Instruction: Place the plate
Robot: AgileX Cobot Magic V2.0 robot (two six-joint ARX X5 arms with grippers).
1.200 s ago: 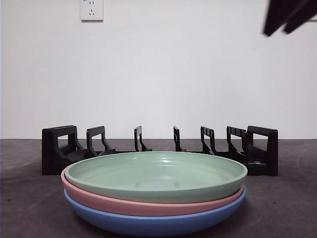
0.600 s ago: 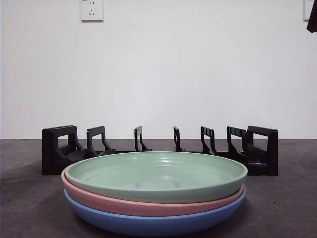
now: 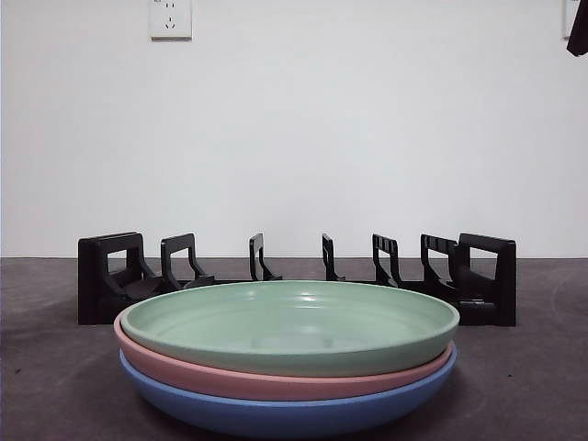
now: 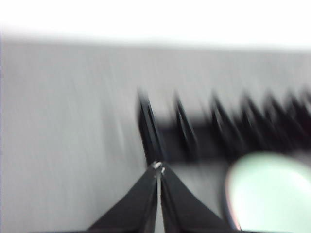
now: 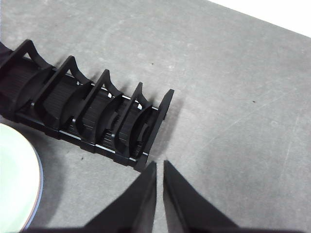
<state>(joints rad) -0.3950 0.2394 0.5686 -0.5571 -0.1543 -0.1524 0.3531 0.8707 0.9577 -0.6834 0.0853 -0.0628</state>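
A stack of three plates sits near the table's front: a green plate (image 3: 289, 326) on a pink plate (image 3: 276, 381) on a blue plate (image 3: 285, 415). Behind it stands a black slotted plate rack (image 3: 110, 276) with nothing in its slots. My left gripper (image 4: 159, 167) is shut and holds nothing; its blurred view shows the rack (image 4: 228, 131) and the green plate (image 4: 269, 194) below it. My right gripper (image 5: 160, 162) is shut and holds nothing, high above the rack's end (image 5: 87, 116), with the green plate's edge (image 5: 14, 179) off to one side.
A black arm tip (image 3: 579, 32) shows at the top right corner of the front view. The dark grey table (image 3: 533, 386) runs back to a white wall with a socket (image 3: 170, 18).
The black arm at the top right has drawn away to the right, from two large jaws a second ago to a small tip. The plates and rack have not moved.
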